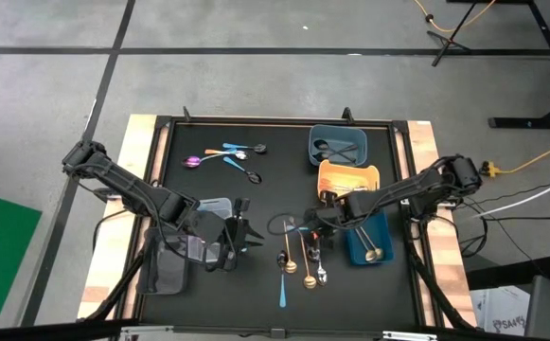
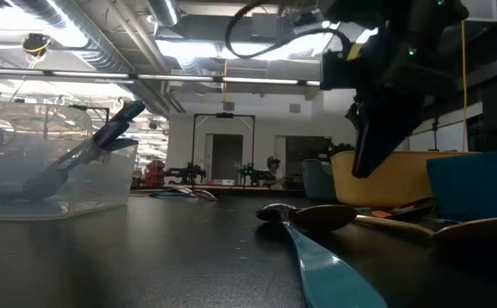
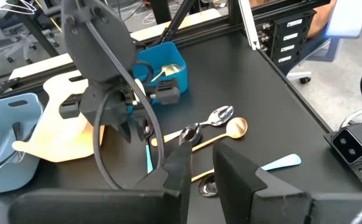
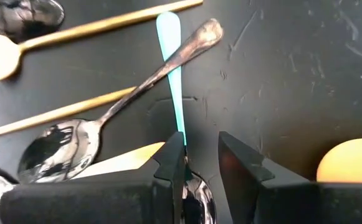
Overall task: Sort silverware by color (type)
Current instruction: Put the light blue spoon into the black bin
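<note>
Black matting [image 1: 265,204] is covering the table you are working over, and the trays on it are the biggest things: a grey-blue one [image 1: 337,144] at the far right holding dark spoons, an orange one [image 1: 348,174] just nearer, a deep blue one [image 1: 369,242] nearest with a gold spoon in it, and a clear one [image 1: 212,210] on your left side under the left arm.

Your right gripper [image 1: 310,221] is hanging low over the middle of the mat, at the far end of the loose heap of silverware [image 1: 303,260]. Its fingers [image 4: 171,158] are standing slightly parted, and a teal handle [image 4: 174,81] is running down between them; you cannot tell whether they are pressing on it. A silver spoon [image 4: 106,118] is lying across that teal handle, with two gold handles beside it.

Your left gripper [image 1: 239,233] is waiting near the clear tray, jaws a little apart and empty.

Farther back on the left, a small cluster of spoons [image 1: 227,156] is lying on the mat, purple, teal and dark. One teal spoon [image 1: 282,289] is lying alone nearest the front edge.
</note>
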